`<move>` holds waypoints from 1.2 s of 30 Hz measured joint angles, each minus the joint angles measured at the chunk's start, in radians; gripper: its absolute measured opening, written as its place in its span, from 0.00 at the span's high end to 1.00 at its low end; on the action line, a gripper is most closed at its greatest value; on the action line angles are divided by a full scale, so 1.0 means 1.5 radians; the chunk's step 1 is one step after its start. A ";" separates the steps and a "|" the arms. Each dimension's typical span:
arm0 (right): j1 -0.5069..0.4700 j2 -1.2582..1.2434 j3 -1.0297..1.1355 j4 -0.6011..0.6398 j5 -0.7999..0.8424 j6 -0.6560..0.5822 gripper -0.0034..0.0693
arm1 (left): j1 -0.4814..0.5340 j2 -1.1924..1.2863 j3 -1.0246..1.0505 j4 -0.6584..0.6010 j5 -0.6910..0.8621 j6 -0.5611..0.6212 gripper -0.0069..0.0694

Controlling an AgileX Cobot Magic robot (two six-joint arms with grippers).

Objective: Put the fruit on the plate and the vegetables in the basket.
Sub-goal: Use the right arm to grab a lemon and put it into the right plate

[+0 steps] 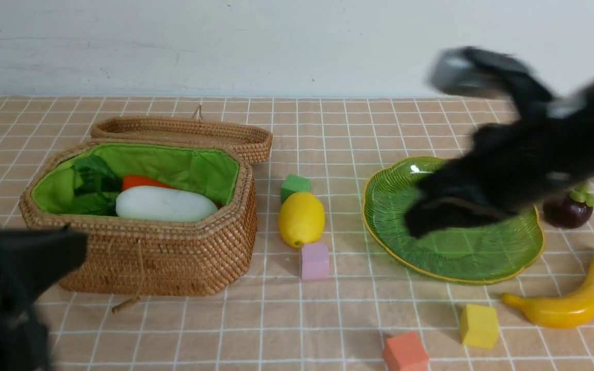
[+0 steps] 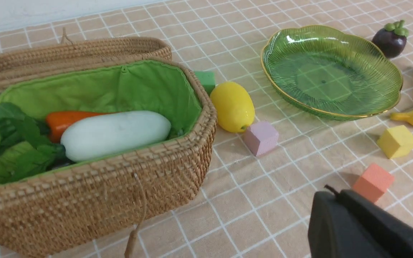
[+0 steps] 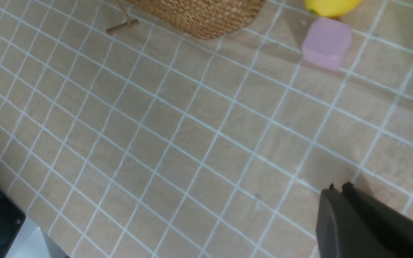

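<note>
Empty left gripper (image 2: 330, 195) pinched closed near brown woven wicker basket (image 1: 173, 257) holding white toy radish (image 1: 165, 204); right gripper (image 3: 337, 190) closed, empty, in front of translucent green glass plate (image 1: 482, 257).

Left arm (image 1: 13, 278) raised, left fingers (image 2: 339, 218) pressed together, right arm (image 1: 529, 154) blurred, right fingers (image 3: 339, 218) together.

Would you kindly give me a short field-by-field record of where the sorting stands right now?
basket: holds radish and carrot
plate: empty
fruit outside plate: lemon, banana, mangosteen
left gripper: shut, empty
right gripper: shut, empty
</note>
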 joint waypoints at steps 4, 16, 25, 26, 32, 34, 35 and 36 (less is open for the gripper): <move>0.063 0.166 -0.148 -0.095 0.000 0.103 0.83 | 0.000 -0.086 0.044 0.000 -0.023 0.000 0.93; 0.085 0.510 -0.524 -0.258 0.035 0.303 0.05 | 0.000 -0.128 0.052 0.000 -0.019 0.000 0.93; 0.085 0.588 -0.568 -0.324 0.039 0.379 0.06 | 0.000 -0.128 0.052 -0.007 -0.018 0.000 0.93; 0.085 0.595 -0.569 -0.326 0.035 0.379 0.07 | 0.000 -0.128 0.052 -0.009 -0.018 0.000 0.93; 0.084 0.612 -0.579 -0.329 0.016 0.384 0.11 | 0.000 -0.128 0.052 -0.013 -0.017 0.001 0.92; 0.084 0.611 -0.580 -0.329 0.023 0.378 0.11 | 0.000 -0.128 0.052 -0.014 -0.017 0.002 0.92; 0.084 0.608 -0.580 -0.329 0.027 0.371 0.11 | 0.000 -0.128 0.052 -0.014 -0.016 0.002 0.92; 0.084 0.603 -0.580 -0.329 0.038 0.365 0.11 | 0.000 -0.128 0.052 -0.014 -0.016 0.002 0.92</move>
